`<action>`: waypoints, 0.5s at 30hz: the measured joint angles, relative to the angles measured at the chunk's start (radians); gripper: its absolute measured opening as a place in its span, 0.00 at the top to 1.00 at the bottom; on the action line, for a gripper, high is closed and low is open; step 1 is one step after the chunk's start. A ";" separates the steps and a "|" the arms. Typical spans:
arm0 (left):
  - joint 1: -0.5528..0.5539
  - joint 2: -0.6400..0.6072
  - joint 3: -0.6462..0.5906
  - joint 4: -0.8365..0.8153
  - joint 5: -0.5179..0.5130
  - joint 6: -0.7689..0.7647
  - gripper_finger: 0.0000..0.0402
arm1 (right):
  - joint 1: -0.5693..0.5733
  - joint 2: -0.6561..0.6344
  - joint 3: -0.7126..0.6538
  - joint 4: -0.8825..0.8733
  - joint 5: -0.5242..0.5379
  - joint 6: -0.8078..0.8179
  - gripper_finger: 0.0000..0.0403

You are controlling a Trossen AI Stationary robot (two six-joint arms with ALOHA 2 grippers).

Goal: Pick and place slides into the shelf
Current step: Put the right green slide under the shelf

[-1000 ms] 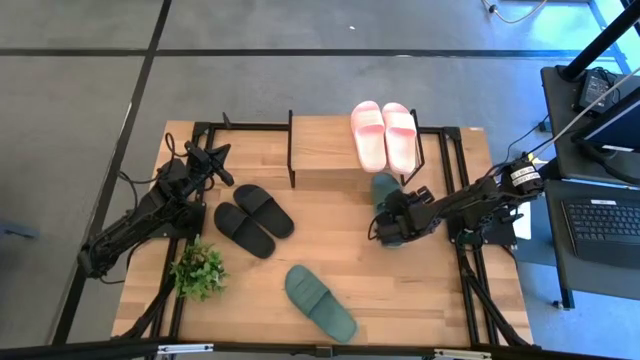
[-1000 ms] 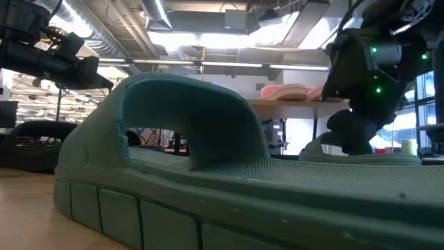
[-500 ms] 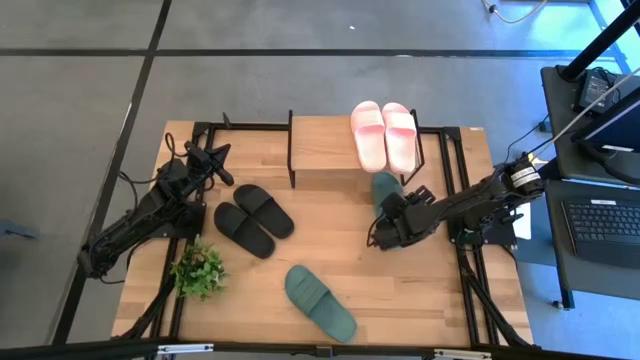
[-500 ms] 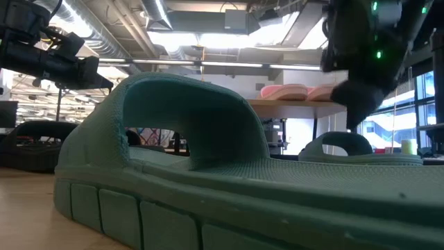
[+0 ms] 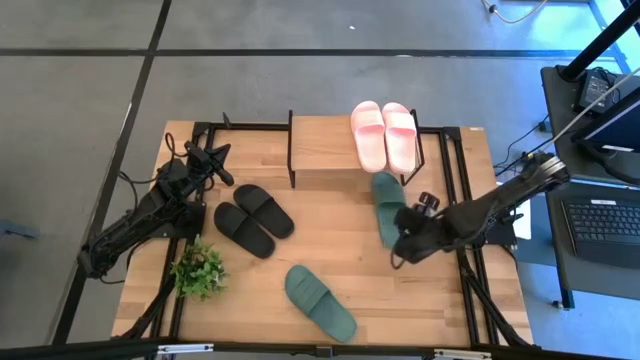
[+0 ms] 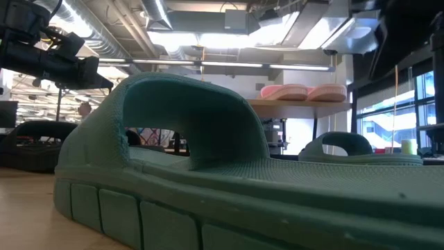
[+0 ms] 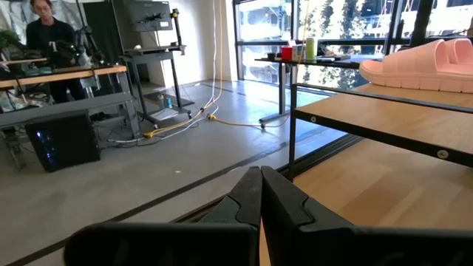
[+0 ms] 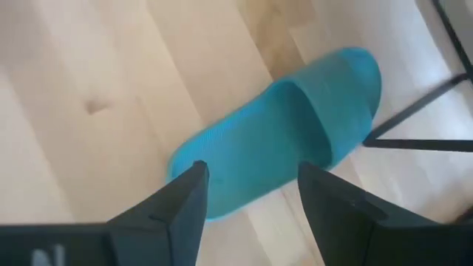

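Shelf [image 5: 325, 140] at the far middle of the table [image 5: 440, 300] in the high view: you saw the pale pink slides [image 5: 384, 134] paired on the right end of its top board. One dark green slide [image 5: 389, 206] lay just in front of the shelf's right end, its far tip at the frame. The right gripper [image 5: 405, 246] hovered over that slide's near end, no longer covering most of it as it was a second before, when the slide sat mostly hidden beneath the arm. The other green slide [image 5: 319, 302] lay alone near the front edge. The black slides [image 5: 254, 219] lay side by side left of centre, with a small potted plant [image 5: 199, 269] toward the front left corner. The left gripper [image 5: 221, 162] waited at the left edge, unchanged.

In the low view the near green slide [image 6: 208, 187] filled the foreground and blocked most of the table; beyond it you saw the far green slide [image 6: 361, 151] and the pink pair [image 6: 304, 92] on the shelf board. The right arm that stood there a second ago had risen to the top right of this view.

In the left wrist view the left gripper [image 7: 260, 193] had its fingers pressed together, facing the shelf [image 7: 384, 122] and a pink slide [image 7: 425, 63]; a person [image 7: 50, 37] stood at a desk beyond.

In the right wrist view the right gripper [image 8: 253, 193] was part open, empty, above the green slide [image 8: 284, 129].
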 joint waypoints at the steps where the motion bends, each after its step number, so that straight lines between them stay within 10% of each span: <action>1: 0.000 0.000 0.000 0.000 0.000 0.000 1.00 | 0.005 -0.034 -0.012 0.006 0.000 0.000 0.48; 11: 0.000 0.000 0.000 0.000 0.000 -0.002 1.00 | 0.005 -0.229 -0.058 -0.024 -0.006 -0.020 0.48; 15: 0.000 0.000 0.000 0.000 0.000 -0.002 1.00 | 0.005 -0.230 -0.093 0.047 -0.189 -0.236 0.48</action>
